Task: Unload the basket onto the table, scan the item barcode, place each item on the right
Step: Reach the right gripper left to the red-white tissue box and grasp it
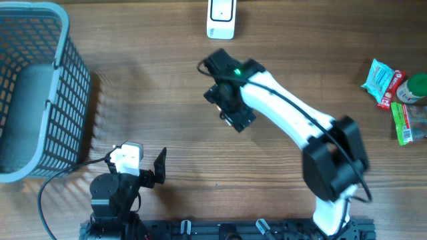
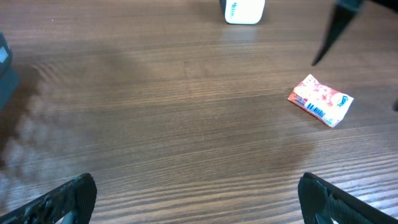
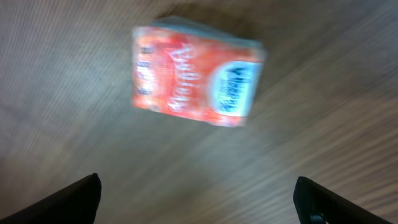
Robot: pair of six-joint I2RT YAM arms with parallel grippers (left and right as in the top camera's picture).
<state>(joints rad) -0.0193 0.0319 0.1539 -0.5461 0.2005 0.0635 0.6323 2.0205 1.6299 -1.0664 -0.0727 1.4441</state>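
Overhead: right gripper [image 1: 230, 107] hangs mid-table [image 1: 153, 87], scanner [image 1: 221, 19] beyond.
Left wrist: left gripper [image 2: 199, 208] jaws apart, empty. Packet [image 2: 321, 100] lies flat, barcode along one edge.
Right wrist: jaws apart, packet [image 3: 196, 78] below, unheld, blurred. Centre first, then pinch clear of the barcode.

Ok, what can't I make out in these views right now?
Right wrist: the packet is blurred; its print is unreadable and no barcode shows.
Overhead: the packet is hidden under the right hand.
Left wrist: the barcode is too small to read; the scanner is cut off by the top edge.
Overhead: the basket is cut off by the left edge.
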